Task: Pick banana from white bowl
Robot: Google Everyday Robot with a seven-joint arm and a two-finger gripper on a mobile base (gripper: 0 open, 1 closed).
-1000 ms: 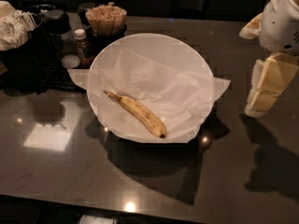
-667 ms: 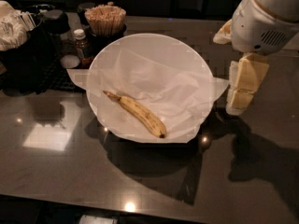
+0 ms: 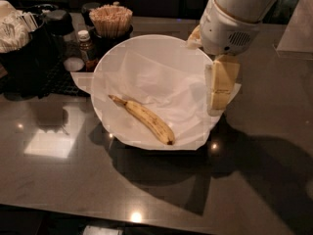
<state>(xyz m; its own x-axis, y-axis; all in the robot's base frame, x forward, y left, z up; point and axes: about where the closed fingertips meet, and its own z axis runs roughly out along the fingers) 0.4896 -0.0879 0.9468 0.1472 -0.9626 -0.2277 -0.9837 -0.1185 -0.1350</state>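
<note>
The banana (image 3: pixel 145 119) is slim, curved and yellow with brown speckles. It lies in the front left part of the white bowl (image 3: pixel 146 43), on crinkled white paper, stem toward the left and dark tip toward the front. The gripper (image 3: pixel 216 103) hangs from the white arm over the bowl's right rim, pale yellow fingers pointing down. It is to the right of the banana, apart from it, and holds nothing.
At the back left stand a cup of wooden stir sticks (image 3: pixel 110 19), a small brown bottle (image 3: pixel 86 44), a black lidded container (image 3: pixel 59 21) and a black holder with white packets (image 3: pixel 13 33). Dark glossy counter (image 3: pixel 146 190) surrounds the bowl.
The arm and gripper have moved left, from beside the bowl's right edge to over its right rim. The banana and bowl have not moved.
</note>
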